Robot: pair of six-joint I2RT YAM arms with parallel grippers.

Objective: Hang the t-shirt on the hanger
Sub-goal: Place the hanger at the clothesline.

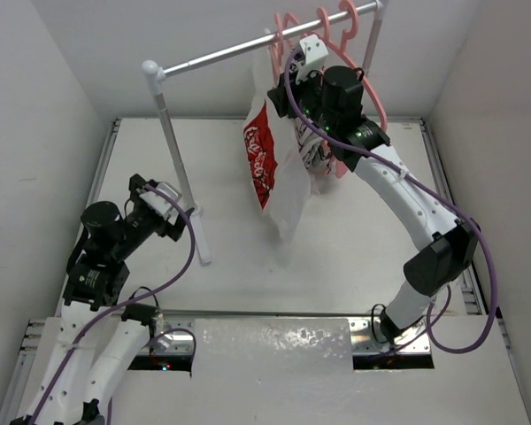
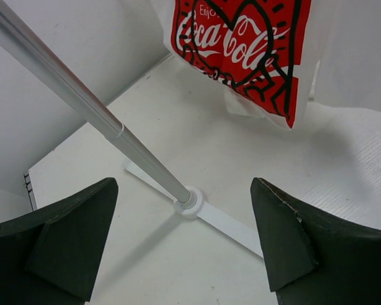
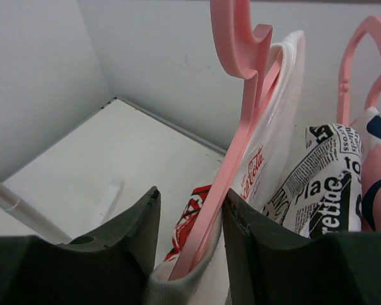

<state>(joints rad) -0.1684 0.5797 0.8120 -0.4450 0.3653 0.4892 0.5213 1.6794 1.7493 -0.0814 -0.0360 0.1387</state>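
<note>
Counting one t-shirt (image 1: 261, 159), dangling clear of the white table (image 1: 354, 230) beneath the rail (image 1: 221, 51) of a clothes rack, right of the rail's middle. Noting soft white cloth, a red panel, white Coca-Cola script and black line drawing.

Counting three pink hooks over the rail in the top view, and three pink hangers in the right wrist view. Finding one hanger (image 3: 241, 146) inside the shirt's ribbed white neck: thin, smooth, salmon-pink plastic, notched below the hook.

Pinching that hanger's sloping arm, with a fold of shirt cloth, between the dark fingers of the right gripper (image 3: 190, 219). Keeping the left gripper (image 2: 184, 187) spread wide, holding nothing, near the rack's left pole (image 2: 82, 101), a smooth silvery tube rising from a flat white foot (image 2: 225, 222).

Counting two more garments just beside the t-shirt: one newsprint garment (image 3: 324, 190), black letters on white, and one pale garment (image 3: 371, 184) with dark blue marks, cut off at the frame edge.

Losing the hanger's far arm inside the shirt and its hook at the upper frame edge, so not telling whether catching the rail. Losing much of the hangers behind the right arm in the top view.
</note>
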